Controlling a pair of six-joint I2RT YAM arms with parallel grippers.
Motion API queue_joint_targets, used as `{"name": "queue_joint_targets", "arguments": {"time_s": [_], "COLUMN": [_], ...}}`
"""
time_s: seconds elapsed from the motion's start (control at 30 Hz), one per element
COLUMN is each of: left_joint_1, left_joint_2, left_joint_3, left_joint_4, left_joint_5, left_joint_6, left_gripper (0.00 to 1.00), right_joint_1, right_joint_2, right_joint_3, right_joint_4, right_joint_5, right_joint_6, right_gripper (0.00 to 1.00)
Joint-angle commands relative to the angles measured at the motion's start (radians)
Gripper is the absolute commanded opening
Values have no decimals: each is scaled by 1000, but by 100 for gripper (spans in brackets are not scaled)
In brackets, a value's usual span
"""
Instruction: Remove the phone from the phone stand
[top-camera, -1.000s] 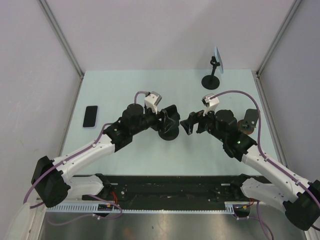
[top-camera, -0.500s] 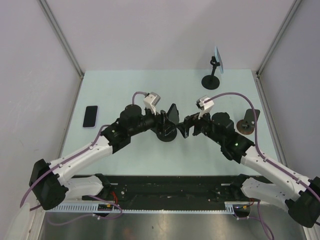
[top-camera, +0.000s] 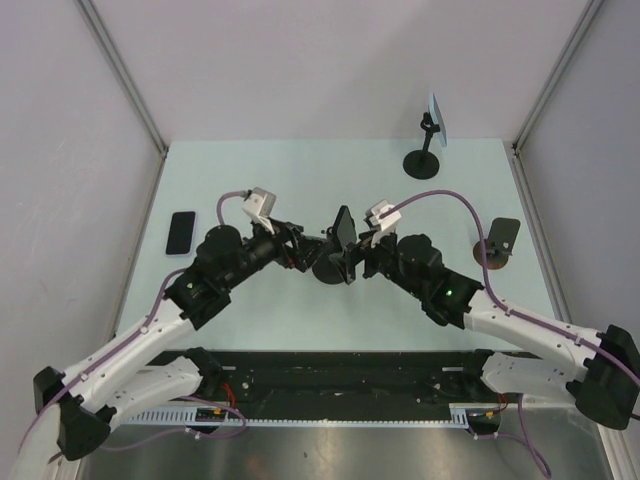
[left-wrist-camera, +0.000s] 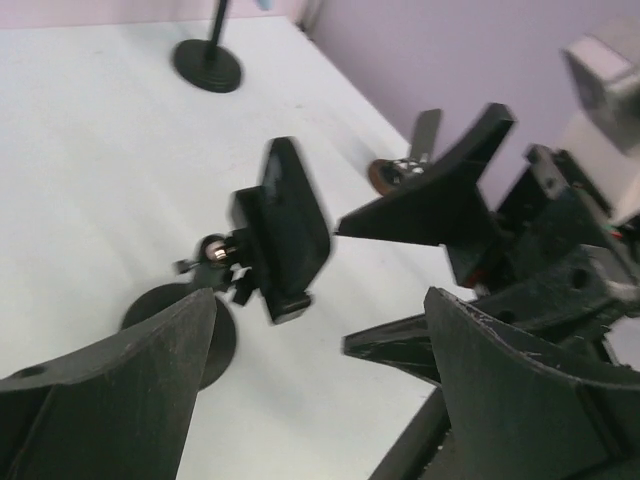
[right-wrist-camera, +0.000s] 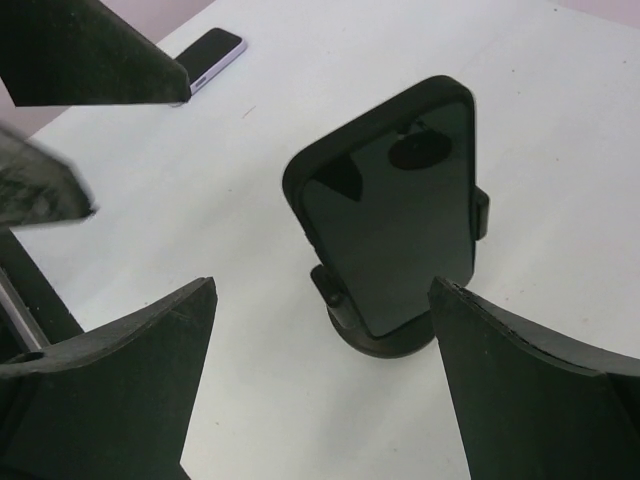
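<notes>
At the far left of the pale, smooth table (top-camera: 250, 170) a spare phone (top-camera: 180, 232) lies flat, dark glass in a light rim. Next comes the left gripper (left-wrist-camera: 320, 292), its matte black wedge-shaped fingers (left-wrist-camera: 120, 400) spread wide and empty, pointing at the back of the phone stand (top-camera: 325, 270). The stand is black plastic: a round disc base, a short stem with a shiny ball joint, and a clamp cradle on top. In that cradle sits the phone (right-wrist-camera: 395, 225), on end and tilted back, a glossy dark screen in a rounded black case, with the cradle's side clips hugging its edges. Facing the screen, the right gripper (right-wrist-camera: 322, 281) is released too, its fingers apart on either side of the phone in the wrist view; whether they touch it cannot be told. Further right, a second stand (top-camera: 422, 150) at the back carries a pale blue slab, and a third stand (top-camera: 497, 245) near the right edge holds a dark flat panel.
</notes>
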Motion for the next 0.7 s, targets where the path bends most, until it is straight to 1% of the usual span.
{"name": "queue_joint_targets", "arguments": {"time_s": [0.0,0.1,0.13,0.17,0.27,0.4,0.5,0.53,0.63,0.67], "left_joint_1": [106,177,191,203,223,224,224,224,223,221], "left_joint_2": [-62,-79,-80,-85,-95,-103,-96,-89,-56,-45], "left_joint_3": [-70,-122,-133,-153,-179,-199,-205,-205,-192,-179], "left_joint_4": [-4,-10,-10,-12,-10,-12,-10,-9,-10,-9], "left_joint_5": [-44,-32,-28,-18,-24,-17,18,26,67,80], "left_joint_6": [-11,-14,-17,-17,-9,30,67,76,112,116], "left_gripper": [90,88,88,88,89,91,92,92,93,93], "right_joint_1": [59,105,118,129,152,160,160,160,157,154], "right_joint_2": [45,108,129,168,244,298,297,289,262,254], "right_joint_3": [23,61,70,83,118,141,155,155,153,153], "right_joint_4": [123,140,143,155,182,221,218,209,184,163], "right_joint_5": [150,292,334,412,526,594,609,606,550,515], "right_joint_6": [-14,-14,-19,-21,-18,-27,-47,-54,-59,-54], "right_gripper": [93,94,94,95,94,89,79,70,55,45]}}
